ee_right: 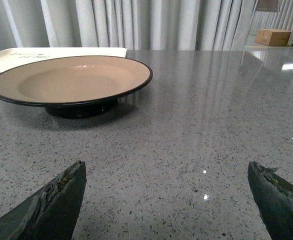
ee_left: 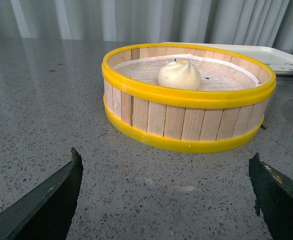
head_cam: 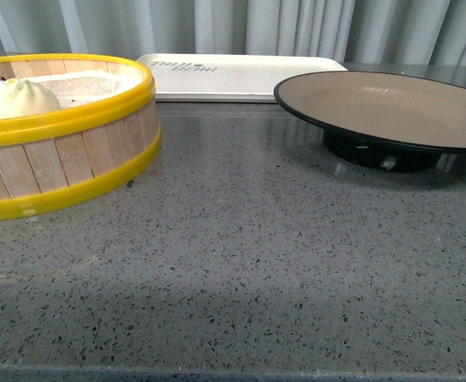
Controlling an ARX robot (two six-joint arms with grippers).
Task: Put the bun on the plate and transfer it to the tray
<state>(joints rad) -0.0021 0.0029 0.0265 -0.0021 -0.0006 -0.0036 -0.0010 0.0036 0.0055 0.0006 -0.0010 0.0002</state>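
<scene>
1. bun [head_cam: 19, 99]: sits inside the yellow-rimmed steamer basket [head_cam: 65, 151], on the left side of the table [head_cam: 240, 270].
2. plate [head_cam: 392, 103]: right side of the table, standing on its black foot, well apart from the basket.
3. tray [head_cam: 240, 79]: at the back, behind the gap between basket and plate.
4. left hand [ee_left: 165, 155]: fingers spread wide, gripping nothing, low over the table, facing the basket, not touching it.
5. right hand [ee_right: 166, 167]: fingers spread wide, gripping nothing, facing the plate, apart from it.
</scene>
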